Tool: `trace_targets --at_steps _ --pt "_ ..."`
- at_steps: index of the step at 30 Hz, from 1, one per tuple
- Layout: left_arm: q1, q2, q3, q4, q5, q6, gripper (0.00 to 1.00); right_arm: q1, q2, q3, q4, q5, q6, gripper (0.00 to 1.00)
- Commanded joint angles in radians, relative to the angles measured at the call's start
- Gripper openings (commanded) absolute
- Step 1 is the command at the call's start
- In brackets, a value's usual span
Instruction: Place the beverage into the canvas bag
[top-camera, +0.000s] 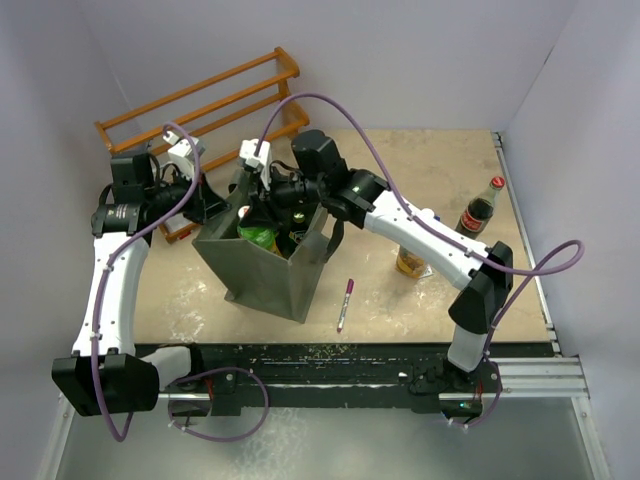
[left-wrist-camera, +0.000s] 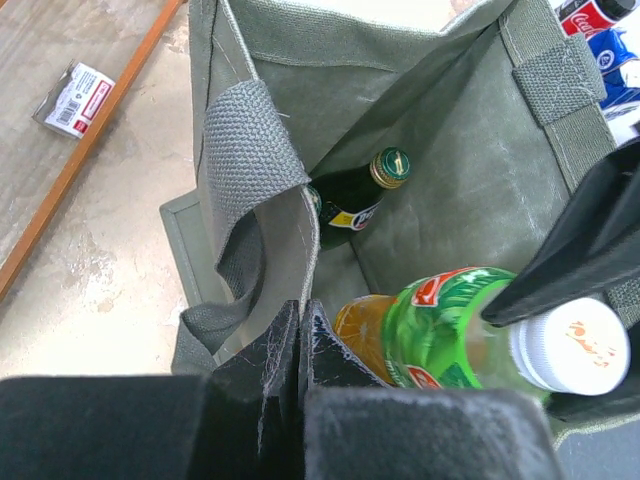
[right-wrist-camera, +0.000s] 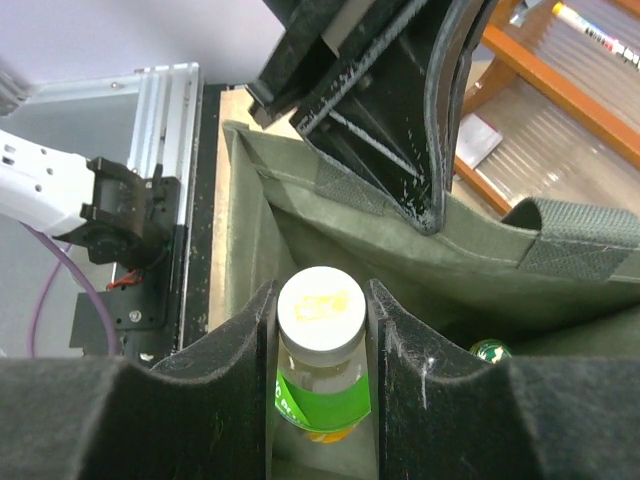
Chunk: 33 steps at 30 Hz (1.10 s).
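The grey-green canvas bag (top-camera: 262, 272) stands open on the left part of the table. My right gripper (right-wrist-camera: 320, 330) is shut on the white cap of a green-labelled orange drink bottle (right-wrist-camera: 322, 390), holding it in the bag's mouth (top-camera: 258, 236). The bottle also shows in the left wrist view (left-wrist-camera: 450, 335). A dark green bottle (left-wrist-camera: 352, 198) lies inside the bag. My left gripper (left-wrist-camera: 300, 335) is shut on the bag's rim (left-wrist-camera: 312, 230) next to a loop handle (left-wrist-camera: 245, 150), holding the bag open.
A cola bottle (top-camera: 481, 207) stands at the right. A bottle of amber drink stands under my right arm. A pen (top-camera: 345, 303) lies to the right of the bag. A wooden rack (top-camera: 205, 100) stands behind.
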Motion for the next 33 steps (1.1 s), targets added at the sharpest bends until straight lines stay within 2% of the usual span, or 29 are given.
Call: trace_targets --at_steps 1,19,33 --pt "0.006 -0.018 -0.018 0.028 0.027 0.018 0.00 0.013 -0.053 -0.035 0.154 -0.037 -0.012 0.00" --pt "0.007 -0.019 -0.026 0.005 0.045 0.081 0.00 -0.007 0.010 -0.193 0.332 0.051 -0.124 0.00" --pt "0.007 -0.031 -0.024 0.000 0.036 0.089 0.00 -0.027 0.051 -0.208 0.313 0.152 -0.179 0.00"
